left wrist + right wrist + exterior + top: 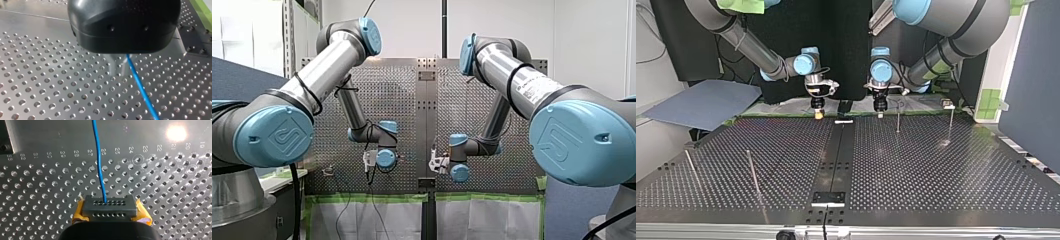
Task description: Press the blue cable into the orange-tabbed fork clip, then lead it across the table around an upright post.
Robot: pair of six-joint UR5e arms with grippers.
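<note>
The perforated tabletop [946,165] lies under both arms. My right gripper [109,207] has its yellow-padded fingers on either side of a dark block that meets the blue cable [98,162], which runs ahead over the holes. The cable also passes just beside my left gripper [117,68]; I cannot tell whether its fingers pinch it.

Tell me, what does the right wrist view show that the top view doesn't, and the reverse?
Only the right wrist view: a blue cable leading ahead from my right gripper, and printed numbers by the holes. Only the top view: my left gripper and upright posts. Both: the perforated table and my right gripper's yellow pads.
</note>
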